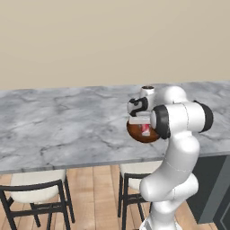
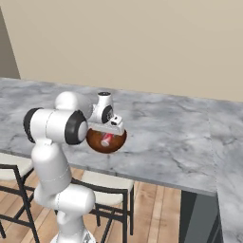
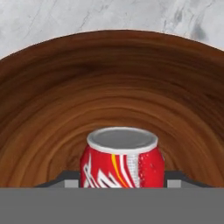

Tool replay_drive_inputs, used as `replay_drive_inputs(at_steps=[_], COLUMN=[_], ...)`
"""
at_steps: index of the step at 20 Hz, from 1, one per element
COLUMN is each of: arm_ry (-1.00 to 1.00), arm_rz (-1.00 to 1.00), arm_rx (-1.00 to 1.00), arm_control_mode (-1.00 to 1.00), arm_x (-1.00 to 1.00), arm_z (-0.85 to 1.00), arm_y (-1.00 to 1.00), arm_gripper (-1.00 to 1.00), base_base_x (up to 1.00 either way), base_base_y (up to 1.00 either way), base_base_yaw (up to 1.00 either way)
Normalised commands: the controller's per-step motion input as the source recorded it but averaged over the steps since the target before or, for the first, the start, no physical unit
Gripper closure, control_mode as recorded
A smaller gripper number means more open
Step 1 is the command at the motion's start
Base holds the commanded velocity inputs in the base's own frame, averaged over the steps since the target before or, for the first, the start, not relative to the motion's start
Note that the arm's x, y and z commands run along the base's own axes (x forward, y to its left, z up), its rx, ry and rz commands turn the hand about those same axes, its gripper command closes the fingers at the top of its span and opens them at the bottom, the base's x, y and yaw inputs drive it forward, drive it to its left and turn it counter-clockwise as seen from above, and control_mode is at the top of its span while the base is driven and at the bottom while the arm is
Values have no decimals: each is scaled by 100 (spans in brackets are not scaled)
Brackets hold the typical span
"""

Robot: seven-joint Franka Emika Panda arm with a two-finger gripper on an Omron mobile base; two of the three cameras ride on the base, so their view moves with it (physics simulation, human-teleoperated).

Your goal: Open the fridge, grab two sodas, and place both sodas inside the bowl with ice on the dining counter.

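Bowl [image 3: 109,87]: wood-look surface, dark reddish-brown, concentric grain rings seen, smooth and matt. Soda can [image 3: 122,159]: metal look, glossy red printed wall, pale silvery top with dull sheen. Dining counter [image 1: 67,121]: grey veined marble, smooth finish. Chairs [image 1: 36,188]: black frames, pale cushioned seats noted.

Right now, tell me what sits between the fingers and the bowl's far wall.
A red soda can stands between the fingers; beyond it, bare brown wood up to the bowl rim, seen in the hand view.
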Motion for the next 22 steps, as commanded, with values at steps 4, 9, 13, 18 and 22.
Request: replay_drive_inputs(at_steps=[4, 9, 13, 18, 22], arm_ry=[5, 2, 0, -1, -6], arm_rz=[0, 0, 0, 0, 0], arm_rx=[0, -2, 0, 0, 0], arm_control_mode=[-100, -100, -100, -100, -100], arm_x=[16, -2, -37, -24, -28], arm_z=[-27, -14, 0, 13, 38], arm_y=[0, 4, 0, 0, 0], arm_gripper=[100, -100, -100, -100, -100], base_base_x=[0, 0, 0, 0, 0], base_base_y=[0, 0, 0, 0, 0], base_base_yaw=[0, 0, 0, 0, 0])
